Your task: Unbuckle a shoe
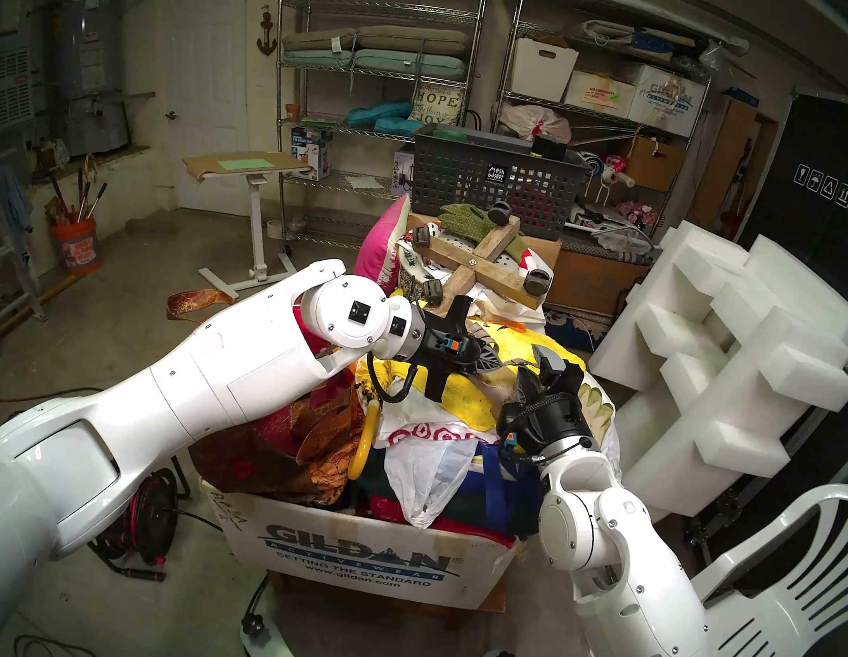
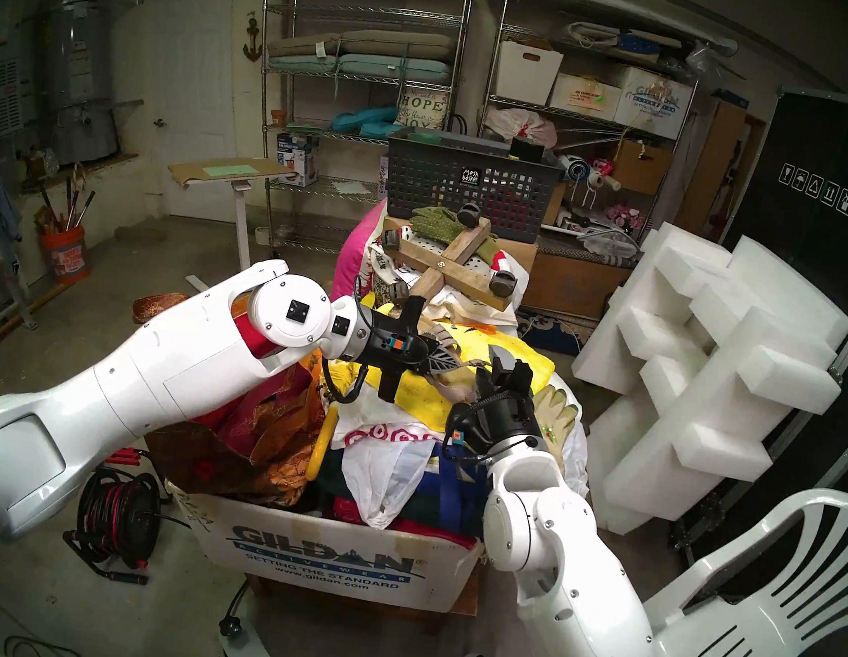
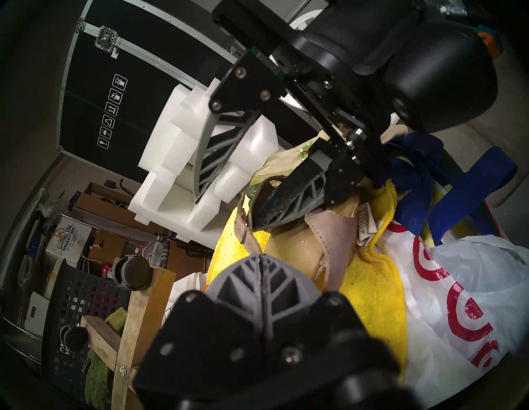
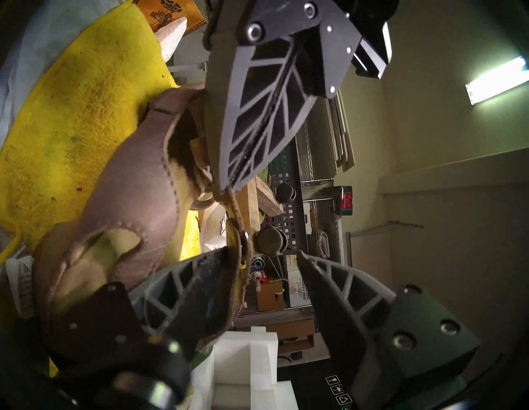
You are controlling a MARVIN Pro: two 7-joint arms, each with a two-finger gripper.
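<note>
Two tools meet at the tan-beige leather strappy sandal [image 3: 317, 252] on yellow cloth [image 3: 372, 286]: left tool [image 3: 262, 257] pinched tight on its thin strap [image 4: 236, 220], right tool [image 4: 266, 257] spread, holding nothing, one finger [image 3: 286, 203] against the strap loop. Metal buckle [image 3: 244, 232] looks fastened; unbuckling apparently remains.

The two head cameras look down from above onto the heaped box [image 1: 368, 556], nearly alike. Each wrist camera sits close behind its own gripper, turned sideways; both share the sandal [image 3: 323, 243] on the yellow cloth [image 4: 86, 108].
</note>
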